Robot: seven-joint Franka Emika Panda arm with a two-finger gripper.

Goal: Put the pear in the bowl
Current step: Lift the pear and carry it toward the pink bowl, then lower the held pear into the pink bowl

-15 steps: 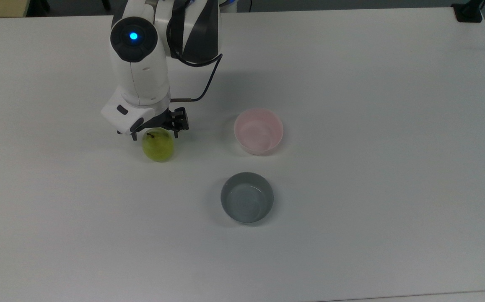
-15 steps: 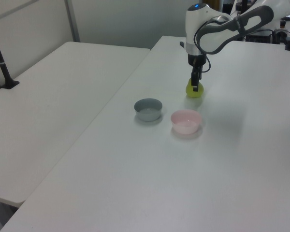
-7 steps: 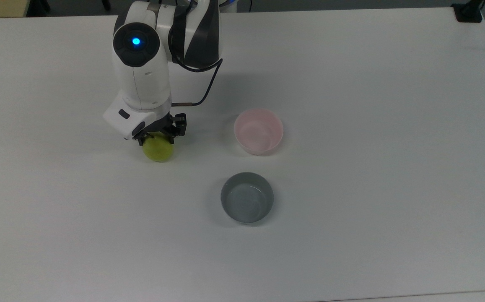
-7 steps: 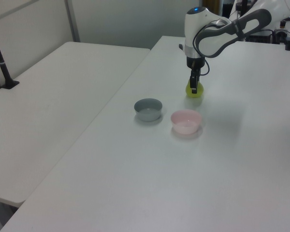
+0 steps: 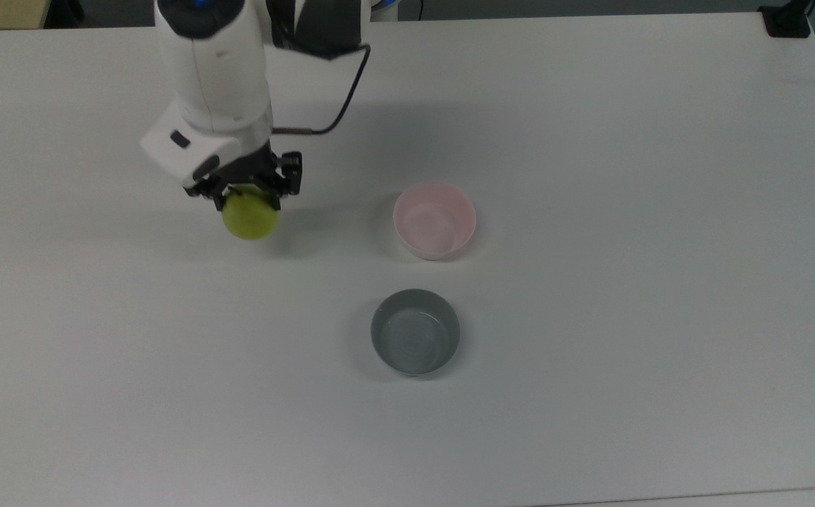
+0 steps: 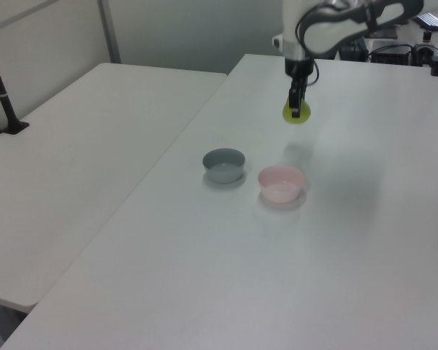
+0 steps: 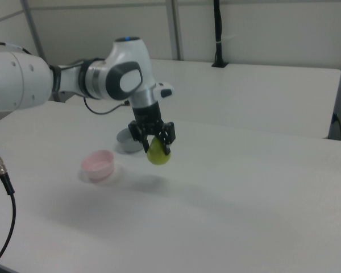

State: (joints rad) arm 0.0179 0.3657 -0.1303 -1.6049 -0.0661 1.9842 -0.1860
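The yellow-green pear (image 5: 250, 215) (image 6: 296, 114) (image 7: 158, 153) hangs in the air above the white table, and my gripper (image 5: 246, 191) (image 7: 155, 141) is shut on its top. Its shadow lies on the table below it in the left view. The pale pink bowl (image 5: 434, 220) (image 6: 282, 182) (image 7: 98, 164) stands empty on the table, to the right of the pear in the top view and to its left in the right view.
A grey bowl (image 5: 415, 331) (image 6: 224, 165) (image 7: 126, 141) stands close to the pink one, below it in the top view. The white table (image 5: 590, 282) spreads wide around both bowls. A second table (image 6: 73, 138) adjoins it at the left view's left.
My gripper closed on the pear and lifted it off the table; it now hangs higher and further toward the top view's upper left. The bowls have not moved.
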